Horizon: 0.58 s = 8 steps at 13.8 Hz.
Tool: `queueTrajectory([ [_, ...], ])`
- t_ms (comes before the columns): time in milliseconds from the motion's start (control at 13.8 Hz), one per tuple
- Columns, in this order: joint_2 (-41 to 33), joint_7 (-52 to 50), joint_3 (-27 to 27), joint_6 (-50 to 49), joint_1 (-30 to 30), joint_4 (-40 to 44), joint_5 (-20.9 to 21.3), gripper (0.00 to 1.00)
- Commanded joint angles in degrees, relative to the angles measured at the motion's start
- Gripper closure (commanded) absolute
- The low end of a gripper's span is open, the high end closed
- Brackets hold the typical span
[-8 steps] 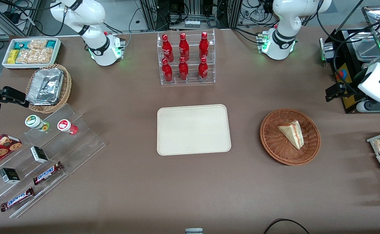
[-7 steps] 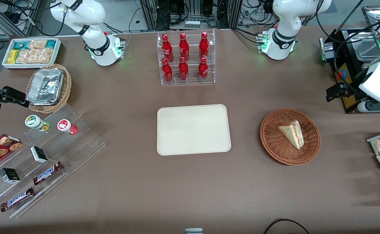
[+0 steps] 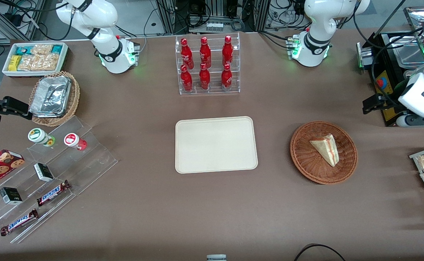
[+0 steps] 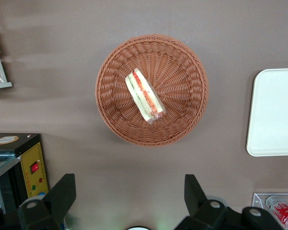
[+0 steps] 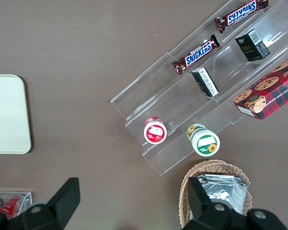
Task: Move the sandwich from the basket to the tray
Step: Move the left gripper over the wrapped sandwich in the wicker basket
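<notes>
1. Reddish-brown wicker forms the round, shallow woven basket (image 3: 323, 152) that sits on the tabletop toward the working arm's end. The small triangular sandwich (image 3: 325, 148) of pale bread, with red, green and white filling along its cut edge, lies inside it, near the middle of the bowl.

2. The flat cream-beige rectangular plastic tray (image 3: 216, 144) with rounded corners lies at the middle of the tabletop, well apart from the basket, with nothing on it. Judged from this, the task has not truly begun: the sandwich has yet to be grasped, lifted, carried across and set down.

3. The left arm's tool (image 4: 129, 201) hangs high above the tabletop beside the basket, farther from the front camera than the basket. Its two dark fingers (image 4: 61, 194) stand wide apart with nothing between them. In the wrist view the sandwich (image 4: 144, 95) shows wrapped in clear film.

4. The tabletop (image 3: 212, 203) is covered in plain dull brown material, matte and flat.

5. Around it: a clear acrylic rack of red bottles (image 3: 207, 64), farther from the front camera than the tray; a clear stepped stand with chocolate bars (image 3: 52, 192) toward the parked arm's end; a lighter tan wicker basket of foil containers (image 3: 54, 97); a white bin of snack packets (image 3: 35, 58).

6. Cables and metal framing fill the room past the tabletop's edge.
</notes>
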Motion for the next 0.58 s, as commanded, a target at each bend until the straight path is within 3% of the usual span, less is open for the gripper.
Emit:
queueTrajectory([
  [0,1.3,0.5,-0.3,2.7,0.2,-3.2,-0.3,0.00],
  [506,6.6,0.2,-0.7,15.2,-0.6,-10.5,-0.3,0.00],
])
